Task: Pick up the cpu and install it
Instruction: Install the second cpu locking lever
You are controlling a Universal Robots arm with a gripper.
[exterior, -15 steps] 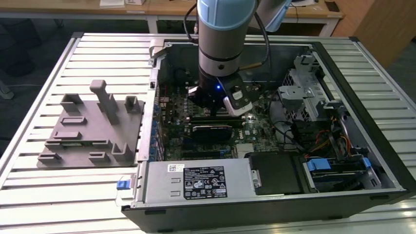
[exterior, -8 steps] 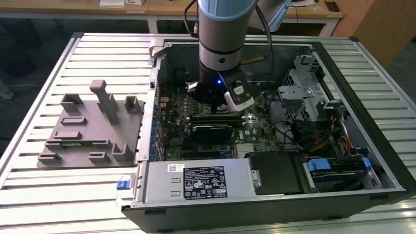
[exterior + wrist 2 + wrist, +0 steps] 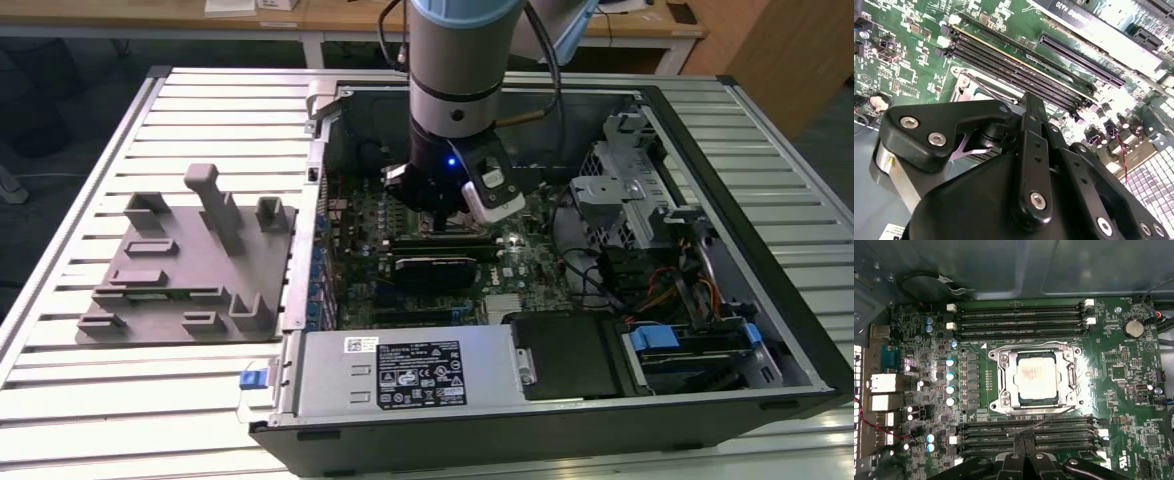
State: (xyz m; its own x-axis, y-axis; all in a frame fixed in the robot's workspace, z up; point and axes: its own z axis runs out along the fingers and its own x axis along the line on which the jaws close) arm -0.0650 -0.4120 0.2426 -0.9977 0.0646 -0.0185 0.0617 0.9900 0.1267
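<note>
The cpu [image 3: 1037, 378] lies flat inside the socket [image 3: 1035, 380] on the motherboard [image 3: 1124, 405], silver top up, seated square within the metal frame. In the first wrist view, memory slots [image 3: 1019, 320] run along one side of the socket and a second bank [image 3: 1029, 432] along the opposite side. A coin battery [image 3: 1133, 329] sits on the board well apart from the socket.

The claw [image 3: 1023, 452] hangs above the board just beside the socket, apart from the cpu. Its fingers [image 3: 1019, 445] meet at the tips, closed together, with nothing held between them.

In the exterior view the arm [image 3: 454, 60] reaches down into the open computer case [image 3: 747, 200], which rests on the desk [image 3: 80, 400]. A grey holder block [image 3: 187, 260] stands on the desk beside the case.
</note>
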